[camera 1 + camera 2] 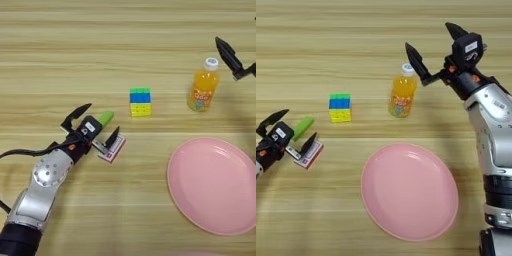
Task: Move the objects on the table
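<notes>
- the left gripper (98, 124) stands with its two black fingers spread wide and holds nothing; the green block (105, 118) lies between the finger tips, just past the palm, and the white-and-red box (113, 148) lies under the nearer finger, touching it or nearly so.
- risk: if the fingers close here, the nearer one may drag or tip the box instead of pinching the block, because the two things lie so close together.
- risk: a push forward may slide the block toward the stacked block cube (140, 102), which stands near on the wooden table (60, 50).
- the right gripper (433, 52) is also wide and empty, with one finger tip well above and beyond the white cap of the juice bottle (402, 96), which stands upright beyond the pink plate (410, 190).
- risk: the bottle looks tall and narrow, so i judge a sideways knock at the cap could topple it, perhaps onto the plate.
- risk: a grip high at the cap may let the bottle swing or slip.
</notes>
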Controlling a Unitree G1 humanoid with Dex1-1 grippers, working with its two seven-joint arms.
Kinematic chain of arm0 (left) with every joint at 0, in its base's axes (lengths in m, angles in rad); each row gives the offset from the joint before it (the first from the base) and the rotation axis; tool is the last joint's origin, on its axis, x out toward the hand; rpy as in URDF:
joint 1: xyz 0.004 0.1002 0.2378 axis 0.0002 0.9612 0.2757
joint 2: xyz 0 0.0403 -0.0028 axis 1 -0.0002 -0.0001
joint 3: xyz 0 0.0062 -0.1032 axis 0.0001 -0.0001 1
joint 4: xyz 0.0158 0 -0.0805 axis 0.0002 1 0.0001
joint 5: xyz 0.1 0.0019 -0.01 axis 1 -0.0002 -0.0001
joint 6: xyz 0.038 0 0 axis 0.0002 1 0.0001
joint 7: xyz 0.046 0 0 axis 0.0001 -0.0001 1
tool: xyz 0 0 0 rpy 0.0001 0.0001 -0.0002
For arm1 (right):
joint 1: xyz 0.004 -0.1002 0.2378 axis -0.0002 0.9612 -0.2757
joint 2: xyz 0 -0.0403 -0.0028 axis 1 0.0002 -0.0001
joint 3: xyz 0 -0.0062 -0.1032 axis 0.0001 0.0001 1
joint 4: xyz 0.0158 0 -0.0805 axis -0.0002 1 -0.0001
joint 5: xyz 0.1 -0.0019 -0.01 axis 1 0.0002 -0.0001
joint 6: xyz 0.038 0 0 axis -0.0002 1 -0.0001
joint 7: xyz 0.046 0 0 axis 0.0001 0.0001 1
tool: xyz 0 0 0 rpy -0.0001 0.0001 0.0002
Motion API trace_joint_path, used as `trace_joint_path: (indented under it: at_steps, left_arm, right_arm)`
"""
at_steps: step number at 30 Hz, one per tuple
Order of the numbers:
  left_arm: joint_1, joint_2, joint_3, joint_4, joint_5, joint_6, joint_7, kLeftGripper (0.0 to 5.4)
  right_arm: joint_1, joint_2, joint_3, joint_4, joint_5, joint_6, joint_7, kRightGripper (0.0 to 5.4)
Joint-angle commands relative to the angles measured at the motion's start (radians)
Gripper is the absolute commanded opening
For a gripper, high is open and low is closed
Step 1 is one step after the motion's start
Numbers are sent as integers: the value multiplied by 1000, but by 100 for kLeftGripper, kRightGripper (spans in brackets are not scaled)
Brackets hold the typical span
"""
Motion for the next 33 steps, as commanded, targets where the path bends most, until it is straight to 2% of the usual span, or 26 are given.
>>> trace_joint_path:
  at_steps: [1,8,14,19,22,26,33]
  left_arm:
    - [15,-1,-6,-19,-12,17,-11,537]
    - [3,18,28,-26,-10,18,1,537]
    - [-3,37,86,-23,-12,10,24,537]
    - [-14,36,120,-12,-7,-2,62,537]
    - [-15,39,114,7,11,-7,75,537]
    - [-10,30,96,7,5,-6,60,537]
    - [-21,27,73,52,-8,-19,41,537]
  right_arm:
    - [-22,7,-5,-1,-8,-12,-5,540]
    - [-24,10,-6,4,-8,-16,-5,540]
    - [-25,15,-3,13,-9,-19,-6,540]
    - [-22,20,-4,13,-9,-22,-8,540]
    - [-16,29,-10,10,-23,-42,-29,540]
    - [-9,52,-25,6,-53,-75,-91,540]
    - [-11,70,-32,12,-70,-106,-133,540]
